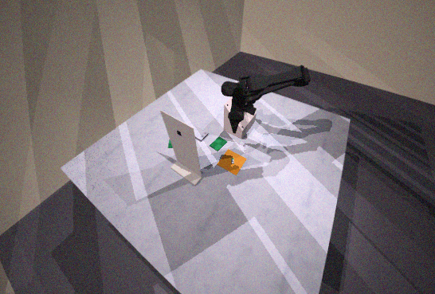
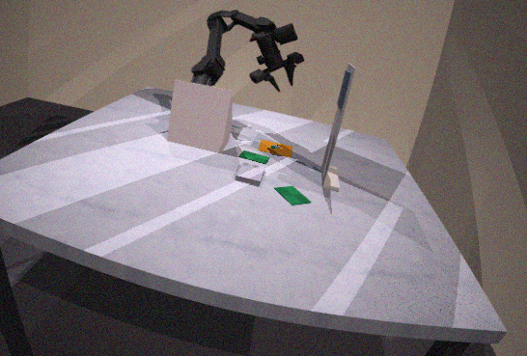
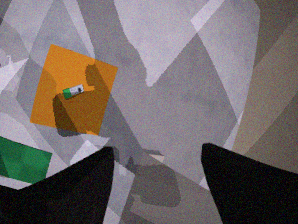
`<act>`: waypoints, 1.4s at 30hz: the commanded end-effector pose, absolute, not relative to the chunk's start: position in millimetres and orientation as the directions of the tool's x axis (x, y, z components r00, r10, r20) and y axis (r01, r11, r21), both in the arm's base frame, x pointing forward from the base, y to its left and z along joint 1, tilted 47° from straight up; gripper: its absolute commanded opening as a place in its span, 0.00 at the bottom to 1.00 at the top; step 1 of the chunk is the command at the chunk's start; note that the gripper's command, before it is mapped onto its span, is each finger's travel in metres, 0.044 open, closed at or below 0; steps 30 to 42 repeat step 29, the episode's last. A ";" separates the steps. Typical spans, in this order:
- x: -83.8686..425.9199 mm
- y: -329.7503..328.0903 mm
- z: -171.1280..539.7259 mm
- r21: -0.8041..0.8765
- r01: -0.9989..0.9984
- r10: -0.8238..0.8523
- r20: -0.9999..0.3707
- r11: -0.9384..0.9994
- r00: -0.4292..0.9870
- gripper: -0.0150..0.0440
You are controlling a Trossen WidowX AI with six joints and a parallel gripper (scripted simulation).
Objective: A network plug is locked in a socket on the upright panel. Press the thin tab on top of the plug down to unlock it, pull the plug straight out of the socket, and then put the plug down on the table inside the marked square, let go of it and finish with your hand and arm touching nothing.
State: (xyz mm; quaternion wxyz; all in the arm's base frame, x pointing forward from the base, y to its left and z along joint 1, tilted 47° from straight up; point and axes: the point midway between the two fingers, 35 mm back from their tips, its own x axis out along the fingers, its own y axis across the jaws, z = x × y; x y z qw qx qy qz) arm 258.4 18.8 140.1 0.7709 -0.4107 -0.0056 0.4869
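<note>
The small plug (image 1: 233,161) (image 2: 275,147) (image 3: 73,91), white-grey with a green end, lies on the orange square (image 1: 240,158) (image 2: 287,148) (image 3: 57,62), well inside its edges. The upright panel (image 1: 184,150) (image 2: 334,129) stands beside the square; its socket (image 1: 178,133) shows as a dark opening. My gripper (image 1: 234,131) (image 2: 286,88) (image 3: 157,153) is open and empty, high above the table, apart from plug and panel. The plug's tab is too small to make out.
A pinkish box (image 1: 228,122) (image 2: 200,116) stands near the arm's base. A flat grey block (image 1: 202,137) (image 2: 249,176) and a green patch (image 1: 218,143) (image 2: 254,156) (image 3: 22,160) lie near the orange square. Another green patch (image 1: 170,143) (image 2: 292,195) lies near the panel.
</note>
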 end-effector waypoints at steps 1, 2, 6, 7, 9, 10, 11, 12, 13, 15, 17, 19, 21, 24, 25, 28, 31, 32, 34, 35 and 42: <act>259.0 18.3 142.9 -0.645 -0.741 0.757 -0.386 0.187 0.528 0.79; 259.0 18.3 142.9 -0.645 -0.741 0.757 -0.386 0.187 0.528 0.83; 259.0 18.3 142.9 -0.645 -0.741 0.757 -0.386 0.187 0.528 1.00; 259.0 18.3 142.9 -0.645 -0.741 0.757 -0.386 0.187 0.528 1.00; 259.0 18.3 142.9 -0.645 -0.741 0.757 -0.386 0.187 0.528 1.00; 259.0 18.3 142.9 -0.645 -0.741 0.757 -0.386 0.187 0.528 1.00; 259.0 18.3 142.9 -0.645 -0.741 0.757 -0.386 0.187 0.528 1.00; 259.0 18.3 142.9 -0.645 -0.741 0.757 -0.386 0.187 0.528 1.00; 259.0 18.3 142.9 -0.645 -0.741 0.757 -0.386 0.187 0.528 1.00; 259.0 18.3 142.9 -0.645 -0.741 0.757 -0.386 0.187 0.528 1.00; 259.0 18.3 142.9 -0.645 -0.741 0.757 -0.386 0.187 0.528 1.00; 259.0 18.3 142.9 -0.645 -0.741 0.757 -0.386 0.187 0.528 1.00; 259.0 18.3 142.9 -0.645 -0.741 0.757 -0.386 0.187 0.528 1.00; 259.0 18.3 142.9 -0.645 -0.741 0.757 -0.386 0.187 0.528 1.00; 259.0 18.3 142.9 -0.645 -0.741 0.757 -0.386 0.187 0.528 1.00; 259.0 18.3 142.9 -0.645 -0.741 0.757 -0.386 0.187 0.528 1.00; 259.0 18.3 142.9 -0.645 -0.741 0.757 -0.386 0.187 0.528 1.00; 259.0 18.3 142.9 -0.645 -0.741 0.757 -0.386 0.187 0.528 1.00; 259.0 18.3 142.9 -0.645 -0.741 0.757 -0.386 0.187 0.528 1.00; 259.0 18.3 142.9 -0.645 -0.741 0.757 -0.386 0.187 0.528 1.00; 259.0 18.3 142.9 -0.645 -0.741 0.757 -0.386 0.187 0.528 1.00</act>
